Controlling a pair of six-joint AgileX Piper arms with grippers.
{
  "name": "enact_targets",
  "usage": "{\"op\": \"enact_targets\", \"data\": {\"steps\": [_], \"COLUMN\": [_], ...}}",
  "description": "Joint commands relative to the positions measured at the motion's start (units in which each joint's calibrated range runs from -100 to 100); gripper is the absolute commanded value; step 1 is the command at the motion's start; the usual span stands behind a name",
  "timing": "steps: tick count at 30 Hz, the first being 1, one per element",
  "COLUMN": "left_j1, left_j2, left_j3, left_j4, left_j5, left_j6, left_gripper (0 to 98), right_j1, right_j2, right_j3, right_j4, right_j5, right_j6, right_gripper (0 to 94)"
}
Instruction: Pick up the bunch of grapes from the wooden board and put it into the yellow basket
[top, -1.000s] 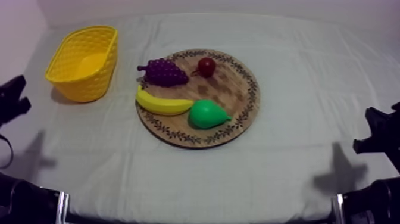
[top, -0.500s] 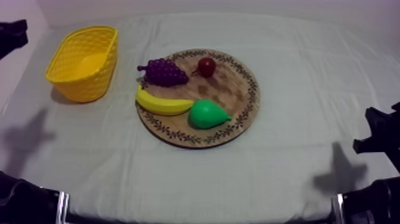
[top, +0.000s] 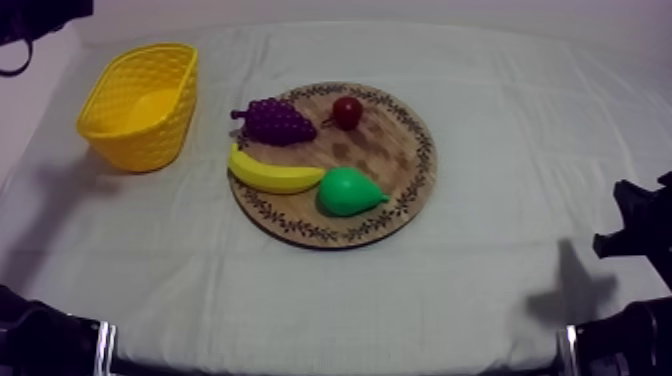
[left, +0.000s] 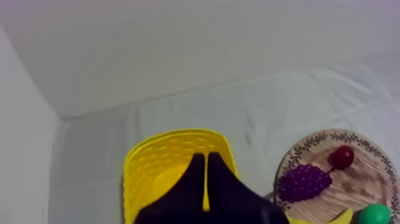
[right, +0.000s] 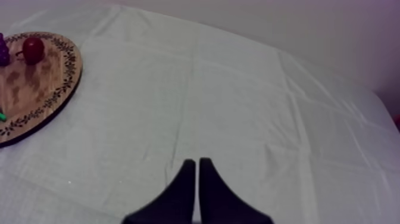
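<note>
The bunch of grapes (top: 275, 120) lies at the wooden board's (top: 392, 150) far-left edge, banana (top: 272, 175) just nearer, yellow basket (top: 140, 105) left across bare cloth (top: 520, 130). The left gripper (left: 205, 156), clenched empty, hangs over the basket; the right gripper (right: 197, 161) is likewise clenched.

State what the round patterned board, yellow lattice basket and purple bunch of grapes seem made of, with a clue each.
Round patterned board: likely wood, matt; brown grain shows. Yellow lattice basket: probably moulded plastic; even colour, latticed walls. Purple bunch of grapes: seemingly plastic; smooth, uniform beads.
</note>
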Motion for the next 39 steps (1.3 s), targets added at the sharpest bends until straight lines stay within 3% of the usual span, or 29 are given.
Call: {"op": "enact_targets", "data": {"steps": [1, 23, 39], "left_j1": [1.03, 12.69, 16.66], "left_j2": [4.31, 32.31, 43.33], "left_j3": [-4.65, -28.86, -44.21], "left_j4": [-0.13, -0.08, 2.31], "left_j5": [1.44, 13.38, 34.63], "left_j6": [-0.33, -6.21, -22.07], "left_gripper": [0.0, 0.0, 0.0], "right_j1": [0.00, 0.00, 0.00], "right_j2": [-0.02, -0.02, -0.02], "right_j3": [-0.01, -0.01, -0.01], "right_j4": [0.00, 0.00, 0.00], "right_j5": [-0.10, -0.10, -0.10], "right_j6": [-0.01, -0.01, -0.01], "right_gripper": [0.5, 0.5, 0.5]}}
